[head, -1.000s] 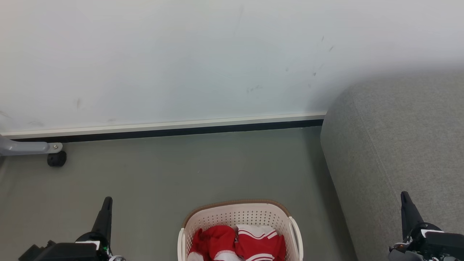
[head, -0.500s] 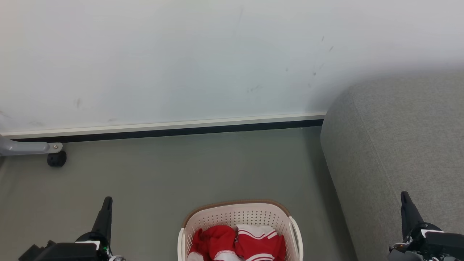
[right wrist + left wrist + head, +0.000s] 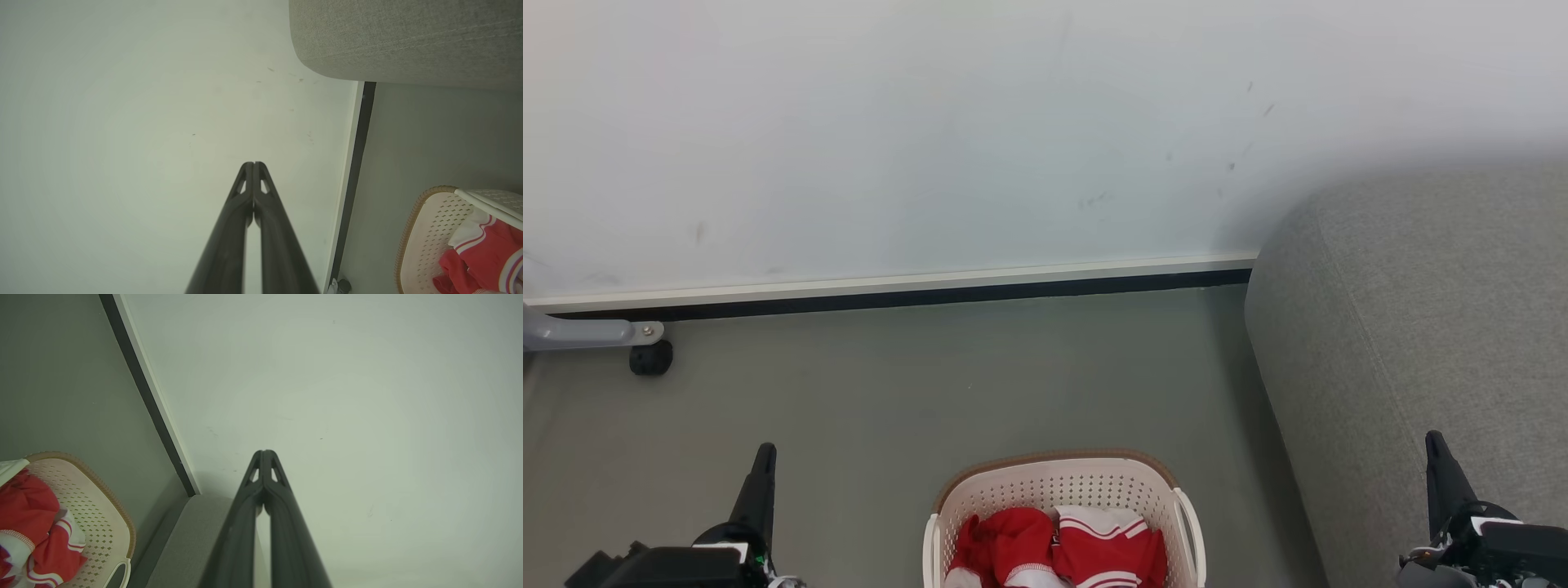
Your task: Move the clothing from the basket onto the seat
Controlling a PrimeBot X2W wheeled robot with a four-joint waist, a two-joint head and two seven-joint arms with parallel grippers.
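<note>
Clothing (image 3: 1045,543) in cream basket (image 3: 1054,484)

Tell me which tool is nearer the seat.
Right. The right tool hangs, shut, over the seat's near part. The left tool is on the other side of the basket, over the floor.

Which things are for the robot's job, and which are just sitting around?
For the job: red clothing, white basket holding it, grey seat.
Just there: black wheel, grey metal leg, skirting strip.
</note>
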